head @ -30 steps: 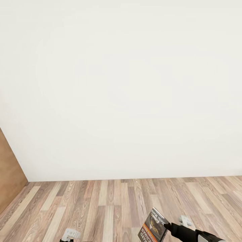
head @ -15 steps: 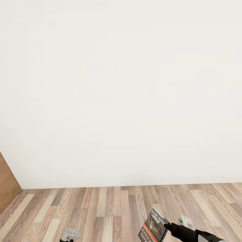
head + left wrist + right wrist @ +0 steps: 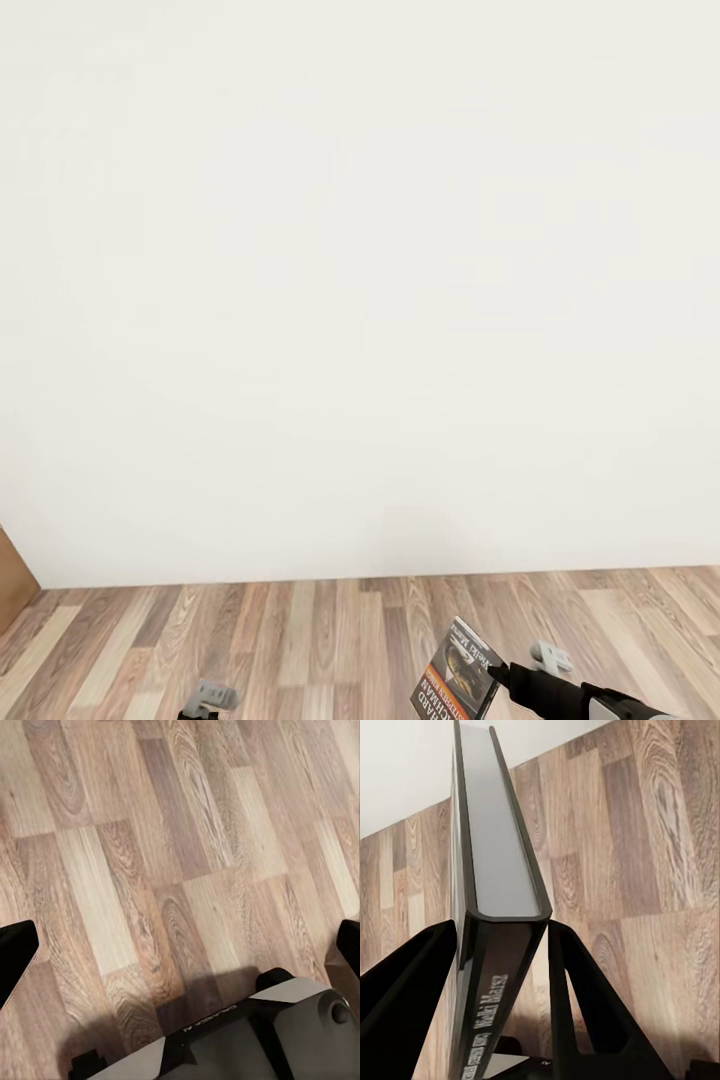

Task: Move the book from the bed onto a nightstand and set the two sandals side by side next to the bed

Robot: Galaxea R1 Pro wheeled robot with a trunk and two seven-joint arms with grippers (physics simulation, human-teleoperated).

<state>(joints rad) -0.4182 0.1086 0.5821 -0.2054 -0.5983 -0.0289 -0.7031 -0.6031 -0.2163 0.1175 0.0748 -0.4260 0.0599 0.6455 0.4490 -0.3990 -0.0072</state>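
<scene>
View has moved closer to the wall; right fingers point(image 3: 502, 967) pinch upright book point(image 3: 456, 672), left fingers point(image 3: 15, 952) spread.

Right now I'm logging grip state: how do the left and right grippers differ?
The right gripper has its fingers shut on the book; the left gripper is open and holds nothing. The right one carries the book above the floor; the left looks down at bare planks. Both have black fingers.
</scene>
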